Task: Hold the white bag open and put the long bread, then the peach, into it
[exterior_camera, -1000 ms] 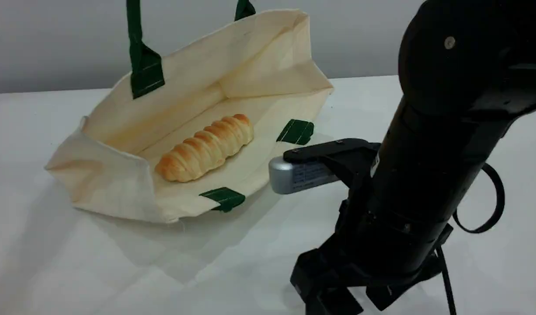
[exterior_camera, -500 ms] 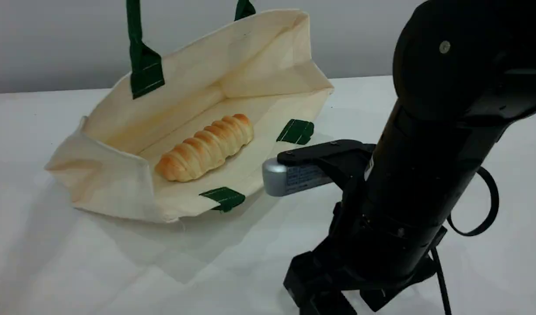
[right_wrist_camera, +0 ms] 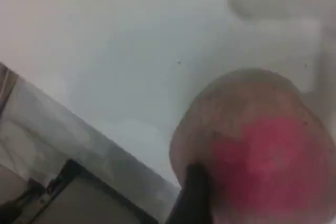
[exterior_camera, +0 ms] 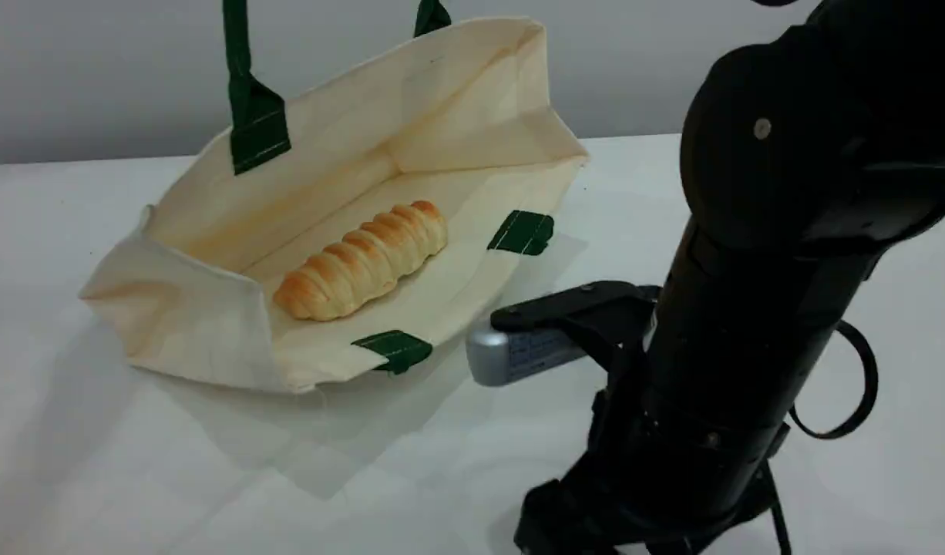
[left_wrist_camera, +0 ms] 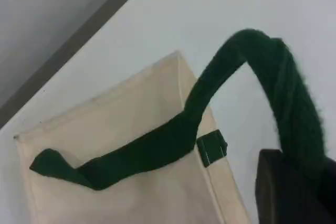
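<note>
- The left fingers are shut tight on the dark green handle of the white bag. The handle loops up from the bag's wall to the fingertip at the bottom of the left wrist view. If that pinch slips on the soft strap, the raised wall would likely flop down over the mouth and close the way in.
- The long bread already lies inside the bag on its lower wall, well apart from the right fingers. It sits near the open lip, so a tug on the bag could roll it toward the edge.
- The peach fills the lower right of the right wrist view, close under the right fingers, on the table. The fingers stand wide apart. One dark fingertip shows against the fruit's near side, but I cannot tell whether it touches.
- In the scene view the right arm hides the peach, so how well the fingers are centred on it cannot be judged there.
- The peach is round and smooth-looking. If the fingers close off-centre, it would probably squirt sideways and roll across the bare table, away from the bag.
- The arm's silver camera housing sits just beside the bag's near lip. Carrying the peach over could catch that lip and drag the bag, straining the left hold.
</note>
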You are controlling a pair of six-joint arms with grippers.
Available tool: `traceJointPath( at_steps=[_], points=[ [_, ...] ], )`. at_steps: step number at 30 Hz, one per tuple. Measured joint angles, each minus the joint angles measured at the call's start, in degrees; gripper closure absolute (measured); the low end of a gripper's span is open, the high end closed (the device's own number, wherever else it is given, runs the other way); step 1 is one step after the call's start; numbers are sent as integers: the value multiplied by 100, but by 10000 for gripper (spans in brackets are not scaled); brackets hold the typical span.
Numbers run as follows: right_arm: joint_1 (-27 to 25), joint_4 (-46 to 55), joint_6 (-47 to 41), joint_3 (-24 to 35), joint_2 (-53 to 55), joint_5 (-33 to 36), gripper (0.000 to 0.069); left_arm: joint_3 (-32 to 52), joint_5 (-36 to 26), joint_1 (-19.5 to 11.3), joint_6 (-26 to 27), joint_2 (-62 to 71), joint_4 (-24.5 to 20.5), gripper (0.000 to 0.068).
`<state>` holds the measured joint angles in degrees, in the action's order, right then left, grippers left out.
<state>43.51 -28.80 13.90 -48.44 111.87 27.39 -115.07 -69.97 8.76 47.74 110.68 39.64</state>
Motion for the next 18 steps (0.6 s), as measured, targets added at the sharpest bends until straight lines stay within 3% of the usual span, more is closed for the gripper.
traceJointPath(
  at_steps=[6,9,12,18],
  points=[
    [0,-20,-8,0,15,-184,116,0,0,0,0,0,0,584],
    [0,-20,-8,0,15,-184,150,0,0,0,0,0,0,584],
    [0,-20,-8,0,15,-109,230,0,0,0,0,0,0,584],
    [0,-100,6,0,15,3,470,0,0,0,0,0,-5,584]
  ],
)
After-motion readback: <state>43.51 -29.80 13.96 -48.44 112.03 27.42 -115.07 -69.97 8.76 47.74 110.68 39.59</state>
